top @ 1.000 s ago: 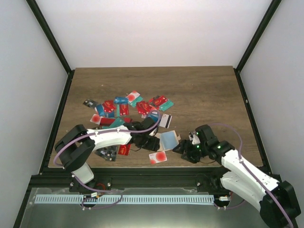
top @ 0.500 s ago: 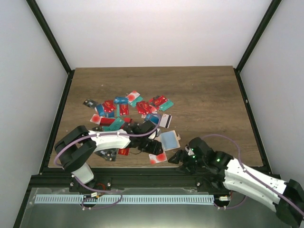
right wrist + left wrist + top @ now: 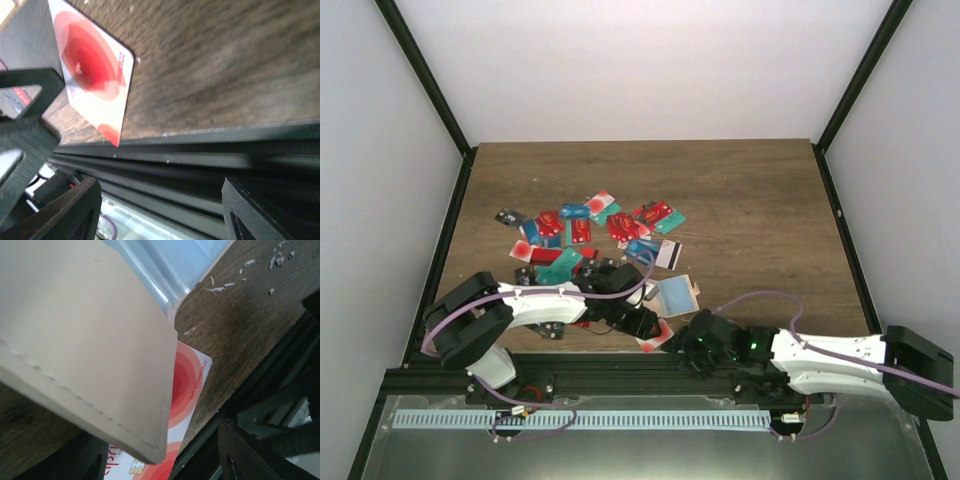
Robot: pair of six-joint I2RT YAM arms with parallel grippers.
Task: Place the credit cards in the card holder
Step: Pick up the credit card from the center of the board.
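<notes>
No text is reading clearly. The white card with red circles (image 3: 187,390), lying at the near edge of the bench (image 3: 240,330), is showing small red print along its right edge, too blurred to make out.

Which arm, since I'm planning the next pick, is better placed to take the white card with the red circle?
Left. The right gripper is open beside the white card, nothing between its fingers; the left gripper is over the card.
</notes>
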